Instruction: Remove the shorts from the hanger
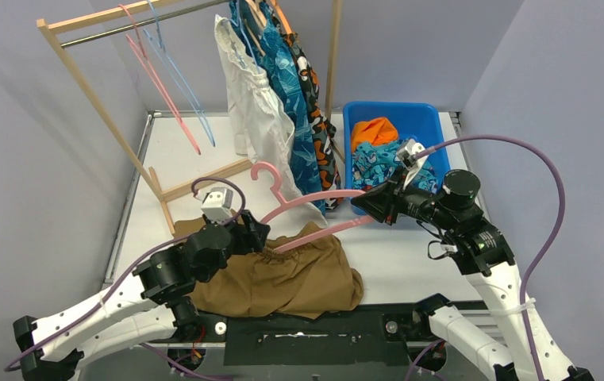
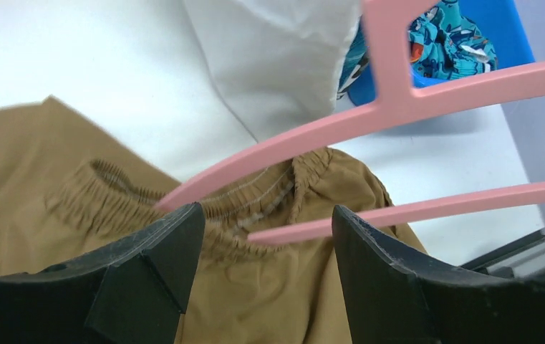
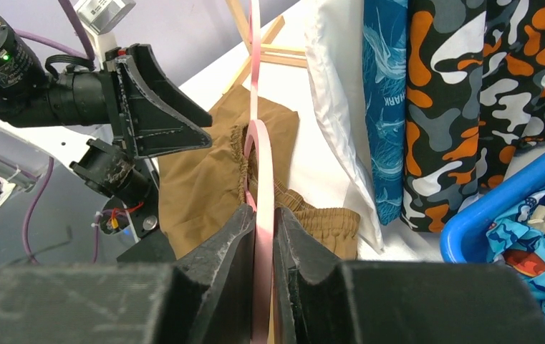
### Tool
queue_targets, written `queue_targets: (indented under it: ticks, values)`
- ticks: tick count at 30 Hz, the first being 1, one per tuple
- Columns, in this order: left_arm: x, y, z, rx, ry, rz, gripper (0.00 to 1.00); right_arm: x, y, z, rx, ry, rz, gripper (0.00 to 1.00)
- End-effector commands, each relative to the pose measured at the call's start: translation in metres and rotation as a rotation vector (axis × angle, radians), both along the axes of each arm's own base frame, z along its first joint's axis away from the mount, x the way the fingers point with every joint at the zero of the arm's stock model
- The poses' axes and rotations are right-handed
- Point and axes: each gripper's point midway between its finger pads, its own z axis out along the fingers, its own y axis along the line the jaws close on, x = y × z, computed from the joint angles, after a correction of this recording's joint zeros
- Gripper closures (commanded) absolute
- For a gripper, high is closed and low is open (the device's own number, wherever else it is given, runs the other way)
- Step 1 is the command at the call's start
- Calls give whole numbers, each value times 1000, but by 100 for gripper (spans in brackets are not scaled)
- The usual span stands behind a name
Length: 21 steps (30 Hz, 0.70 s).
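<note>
The right tool (image 3: 261, 215) is pressed together on the pink hanger (image 1: 314, 208), pinching the thin plastic edge-on near one end. This holds the hanger out roughly level toward the other arm rather than letting it lie on the bench (image 1: 409, 254). The grip appears meant to anchor the hanger while the garment is drawn off it.

The left tool (image 2: 267, 218) is spread, its jaws wide apart and holding nothing, poised just above the elastic waistband of the brown shorts (image 1: 282, 274). Those shorts lie crumpled on the bench beneath and ahead of the left tool. The hanger's arms run into the waistband right in front of its jaws, so the shorts look not yet free. The spread suggests a pinch on the waistband is intended.

Close beside the right tool sits a blue bin (image 1: 394, 107), holding the orange shorts (image 1: 374, 131) and the teal shark-print shorts (image 1: 374, 163). Farther from both tools, the white shorts (image 1: 255, 103), blue patterned shorts (image 1: 290, 87) and camouflage shorts (image 1: 312, 87) hang on the wooden rack (image 1: 100, 103).
</note>
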Motion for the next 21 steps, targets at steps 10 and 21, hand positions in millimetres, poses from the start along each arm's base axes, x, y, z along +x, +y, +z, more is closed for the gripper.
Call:
queue_targets:
  ticks: [10,21]
  values:
    - [51,-41,4,292,-369,-134,35,1,-1,0,6,26,-16,100]
    - [59,-34,-13,398,-448,-194,59,-6,4,-6,0,79,37,95]
